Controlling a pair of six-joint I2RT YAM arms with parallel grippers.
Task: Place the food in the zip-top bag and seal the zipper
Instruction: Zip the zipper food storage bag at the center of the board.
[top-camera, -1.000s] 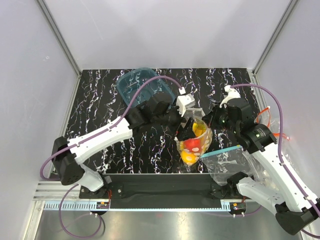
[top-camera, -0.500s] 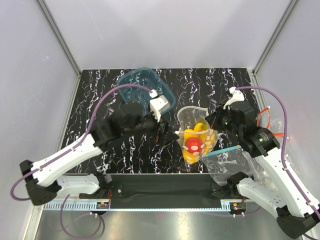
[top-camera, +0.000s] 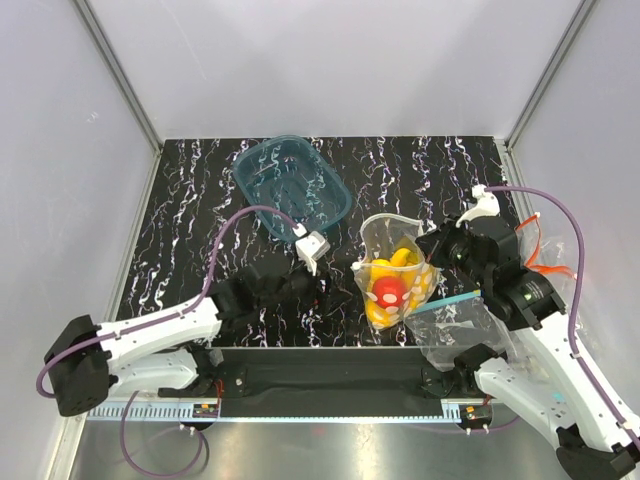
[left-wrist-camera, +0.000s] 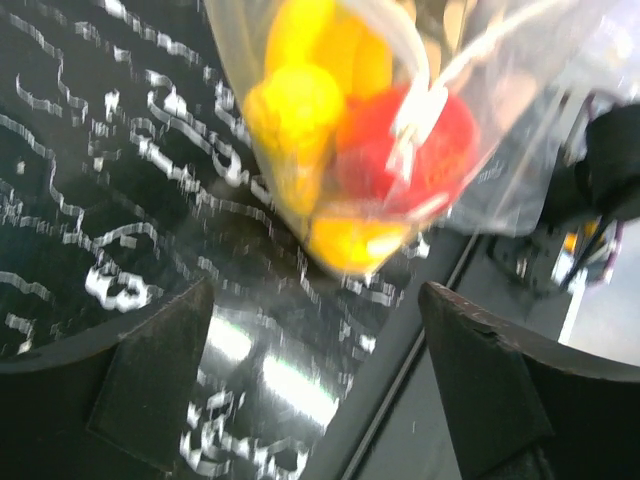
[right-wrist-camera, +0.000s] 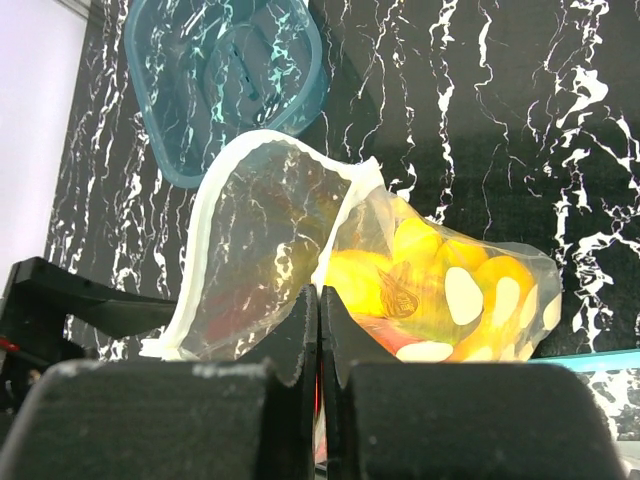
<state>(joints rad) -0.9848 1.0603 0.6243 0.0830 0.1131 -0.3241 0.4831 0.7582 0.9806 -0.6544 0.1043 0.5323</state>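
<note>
My right gripper (right-wrist-camera: 318, 300) pinches the bag (right-wrist-camera: 260, 230) shut-fingered at its right side, its gaping zipper (right-wrist-camera: 196, 245) facing up and back, its left corner toward my wide-open left gripper (left-wrist-camera: 315, 300).

Robot lab cell, white panels (top-camera: 350, 60), aluminium framing (top-camera: 115, 75)

Your count, placed from the zip-top bag (top-camera: 378, 238): zip-top bag, one. Inside it: red piece (top-camera: 388, 290), one showing; yellow pieces (top-camera: 402, 257), overlapped, number unclear. Behind it, leftward: teal tub (top-camera: 290, 185), one. Just right of it: plain clear bag (top-camera: 465, 330), one.
</note>
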